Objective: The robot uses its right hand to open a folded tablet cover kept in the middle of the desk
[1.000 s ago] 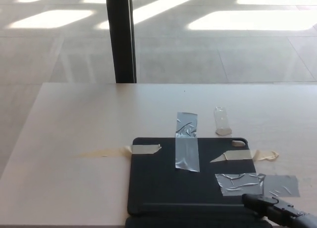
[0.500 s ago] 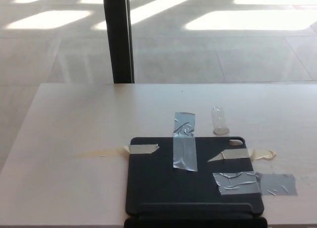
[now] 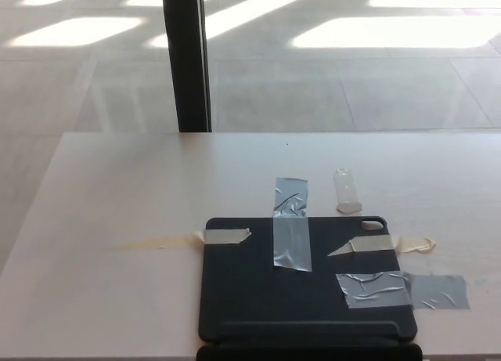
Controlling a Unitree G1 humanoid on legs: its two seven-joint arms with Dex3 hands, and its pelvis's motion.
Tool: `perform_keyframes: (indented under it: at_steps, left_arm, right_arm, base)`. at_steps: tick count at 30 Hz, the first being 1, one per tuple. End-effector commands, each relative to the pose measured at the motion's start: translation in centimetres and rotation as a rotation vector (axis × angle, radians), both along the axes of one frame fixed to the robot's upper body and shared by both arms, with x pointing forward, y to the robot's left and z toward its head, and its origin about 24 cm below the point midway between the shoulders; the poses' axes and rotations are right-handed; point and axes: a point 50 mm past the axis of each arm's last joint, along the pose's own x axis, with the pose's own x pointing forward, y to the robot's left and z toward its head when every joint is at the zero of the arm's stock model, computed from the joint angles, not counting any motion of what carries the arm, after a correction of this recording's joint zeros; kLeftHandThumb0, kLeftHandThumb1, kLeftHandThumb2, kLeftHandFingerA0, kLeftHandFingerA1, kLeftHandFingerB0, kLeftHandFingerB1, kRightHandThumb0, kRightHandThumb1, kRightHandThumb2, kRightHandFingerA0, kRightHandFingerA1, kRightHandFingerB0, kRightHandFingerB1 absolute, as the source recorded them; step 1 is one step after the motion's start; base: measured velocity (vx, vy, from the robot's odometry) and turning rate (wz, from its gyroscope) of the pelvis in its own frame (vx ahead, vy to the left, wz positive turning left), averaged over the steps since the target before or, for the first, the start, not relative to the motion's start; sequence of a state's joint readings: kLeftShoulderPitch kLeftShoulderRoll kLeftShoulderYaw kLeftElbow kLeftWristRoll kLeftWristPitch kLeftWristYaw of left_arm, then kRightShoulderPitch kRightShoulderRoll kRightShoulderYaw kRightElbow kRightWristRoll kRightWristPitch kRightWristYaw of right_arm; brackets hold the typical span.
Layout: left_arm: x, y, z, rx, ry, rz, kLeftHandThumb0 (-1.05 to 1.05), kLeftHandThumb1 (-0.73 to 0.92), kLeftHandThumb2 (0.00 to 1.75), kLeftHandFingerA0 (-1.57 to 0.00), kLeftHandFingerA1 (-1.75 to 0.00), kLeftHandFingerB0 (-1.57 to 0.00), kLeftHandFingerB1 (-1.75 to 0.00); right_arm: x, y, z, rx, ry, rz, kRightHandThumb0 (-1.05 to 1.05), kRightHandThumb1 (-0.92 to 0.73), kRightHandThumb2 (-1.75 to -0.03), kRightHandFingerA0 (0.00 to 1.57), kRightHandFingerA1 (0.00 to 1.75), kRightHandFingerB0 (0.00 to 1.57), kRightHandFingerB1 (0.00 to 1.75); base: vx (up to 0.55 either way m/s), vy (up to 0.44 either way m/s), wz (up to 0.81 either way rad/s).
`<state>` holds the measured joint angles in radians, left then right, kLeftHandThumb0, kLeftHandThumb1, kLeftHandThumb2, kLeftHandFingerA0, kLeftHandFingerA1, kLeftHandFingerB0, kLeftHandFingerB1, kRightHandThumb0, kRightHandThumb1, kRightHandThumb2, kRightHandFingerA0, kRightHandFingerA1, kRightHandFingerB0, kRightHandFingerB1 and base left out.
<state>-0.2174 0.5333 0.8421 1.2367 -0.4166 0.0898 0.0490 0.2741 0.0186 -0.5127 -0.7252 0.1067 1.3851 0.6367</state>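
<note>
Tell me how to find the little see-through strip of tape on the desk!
Start at the black tablet cover near the front of the desk. Look just past its far edge, right of the upright silver tape. The clear strip lies alone on bare desk; every other tape touches the cover.

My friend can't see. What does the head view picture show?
A dark tablet cover lies open on a pale desk, held down by strips of grey tape and beige tape. No robot hand is visible.
</note>
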Motion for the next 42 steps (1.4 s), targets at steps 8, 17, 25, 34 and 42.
perform_keyframes:
  at_steps: [8, 17, 25, 34, 42]
  left_arm:
    - [-2.0, 1.7, 1.1, 0.050, 0.023, 0.033, -0.46, 0.43, 0.61, -0.90, -0.93, -0.71, -0.78]
    - [-2.6, 1.5, 0.6, 0.049, 0.050, 0.010, -0.51, 0.43, 0.59, -0.87, -0.90, -0.67, -0.76]
    - [-3.3, 1.4, 0.3, 0.051, 0.053, 0.014, -0.56, 0.30, 0.82, -0.84, -0.91, -0.64, -0.77]
    - [-4.2, 1.4, 0.0, 0.052, 0.070, 0.000, -0.57, 0.30, 0.82, -0.84, -0.90, -0.68, -0.78]
    - [-4.9, 1.5, -0.1, 0.047, 0.086, 0.006, -0.59, 0.31, 0.81, -0.79, -0.88, -0.65, -0.77]
  right_arm:
    - [1.4, -14.3, 16.9, -0.040, -0.728, -0.636, -0.61, -0.47, -0.55, 0.70, 0.51, 0.54, 0.41]
    - [-1.2, -19.9, 11.9, -0.396, -0.628, -0.969, -0.62, -0.49, -0.56, 0.82, 0.59, 0.60, 0.51]
    - [-3.1, -22.2, 3.9, -0.565, -0.393, -1.153, -0.68, -0.50, -0.56, 0.83, 0.76, 0.40, 0.64]
    - [-6.4, -20.6, -4.0, -0.443, -0.165, -1.360, -0.61, -0.57, -0.58, 0.48, 0.98, 0.28, 0.80]
    - [-8.9, -20.4, -6.2, -0.379, -0.104, -1.432, -0.56, -0.57, -0.56, 0.44, 0.95, 0.26, 0.80]
  base:
    - [0.00, 0.000, 0.00]
    - [0.00, 0.000, 0.00]
    - [0.00, 0.000, 0.00]
    - [0.00, 0.000, 0.00]
    - [0.00, 0.000, 0.00]
